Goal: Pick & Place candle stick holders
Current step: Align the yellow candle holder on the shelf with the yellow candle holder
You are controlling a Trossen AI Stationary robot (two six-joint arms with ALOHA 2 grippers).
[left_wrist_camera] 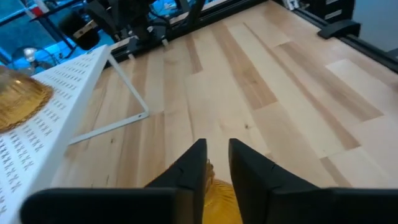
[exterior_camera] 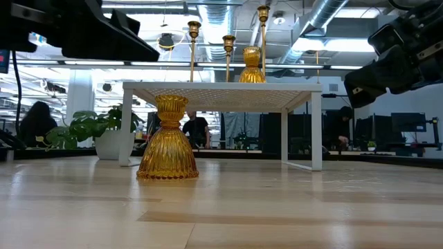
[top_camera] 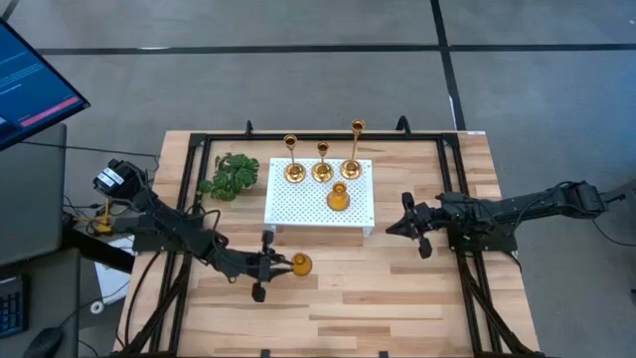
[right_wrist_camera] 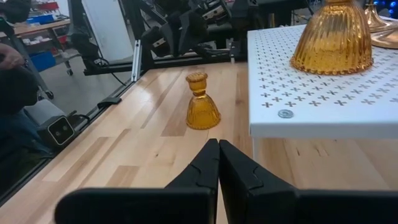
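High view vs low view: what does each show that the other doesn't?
High view only: both arms whole, the left gripper right beside the squat amber holder on the bare table, the right gripper waiting off the white rack's right side, and a monitor at the picture's left.

Low view only: the room behind with people, and the open space under the rack.

Both: that holder upright, the rack carrying three slim holders plus a second squat one, and the plant sprig.
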